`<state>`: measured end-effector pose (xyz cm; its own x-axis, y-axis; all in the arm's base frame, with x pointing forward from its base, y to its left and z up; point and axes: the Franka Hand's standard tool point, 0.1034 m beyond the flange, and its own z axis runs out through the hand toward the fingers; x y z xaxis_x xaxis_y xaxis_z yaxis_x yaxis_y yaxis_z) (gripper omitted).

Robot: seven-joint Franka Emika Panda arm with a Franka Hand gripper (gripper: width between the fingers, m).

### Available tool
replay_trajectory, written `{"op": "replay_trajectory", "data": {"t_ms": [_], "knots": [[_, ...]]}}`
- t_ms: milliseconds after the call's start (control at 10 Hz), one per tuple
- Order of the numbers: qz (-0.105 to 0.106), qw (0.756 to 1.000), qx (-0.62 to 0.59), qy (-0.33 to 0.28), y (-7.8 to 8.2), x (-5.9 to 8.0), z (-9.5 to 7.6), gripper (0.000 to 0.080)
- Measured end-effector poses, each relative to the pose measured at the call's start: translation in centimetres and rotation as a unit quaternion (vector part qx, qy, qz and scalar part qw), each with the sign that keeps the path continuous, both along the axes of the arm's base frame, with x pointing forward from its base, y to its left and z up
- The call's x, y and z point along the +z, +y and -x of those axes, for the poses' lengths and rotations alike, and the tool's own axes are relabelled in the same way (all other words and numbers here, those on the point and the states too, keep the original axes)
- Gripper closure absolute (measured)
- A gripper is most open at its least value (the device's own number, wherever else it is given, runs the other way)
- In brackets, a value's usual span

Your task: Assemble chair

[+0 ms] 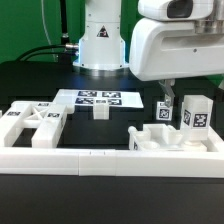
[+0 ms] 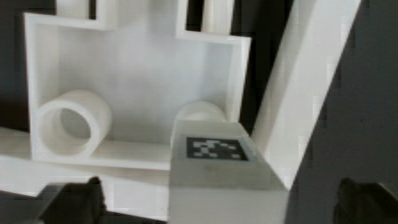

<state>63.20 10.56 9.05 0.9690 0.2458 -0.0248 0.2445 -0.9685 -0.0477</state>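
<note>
My gripper [image 1: 166, 101] hangs at the exterior view's right, low over a group of white chair parts [image 1: 165, 138]. In the wrist view the gripper [image 2: 217, 204] is open. Its dark fingertips [image 2: 71, 200] stand well apart on either side of a short white post with a tag [image 2: 217, 152], with a gap on each side. Behind the post lies a framed tray-like part [image 2: 143, 80] with a round white ring [image 2: 71, 126] in it. The tagged post [image 1: 197, 112] stands upright between the gripper's fingers. A framed panel [image 1: 35, 122] lies at the left. A small post [image 1: 100, 110] stands mid-table.
The marker board [image 1: 98, 98] lies flat in the middle of the black table, in front of the robot base [image 1: 100, 40]. The long low white border rail [image 1: 100, 156] runs along the front. A black cable trails at the back left.
</note>
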Motion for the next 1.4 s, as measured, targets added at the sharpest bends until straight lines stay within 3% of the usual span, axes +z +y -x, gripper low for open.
{"op": "replay_trajectory", "data": {"t_ms": [200, 300, 400, 1000, 1200, 1400], "knots": [[-0.001, 1.000, 0.008, -0.004, -0.04, -0.20, -0.15, 0.0401], [-0.001, 1.000, 0.023, -0.005, -0.10, -0.27, -0.20, 0.0401], [-0.001, 1.000, 0.030, -0.006, -0.10, -0.26, -0.22, 0.0514], [-0.004, 1.000, -0.003, -0.004, -0.01, -0.29, -0.18, 0.0514], [-0.011, 0.991, -0.134, 0.005, 0.27, -0.32, -0.11, 0.0512], [-0.020, 0.964, -0.266, 0.013, 0.73, -0.37, -0.17, 0.0512]]}}
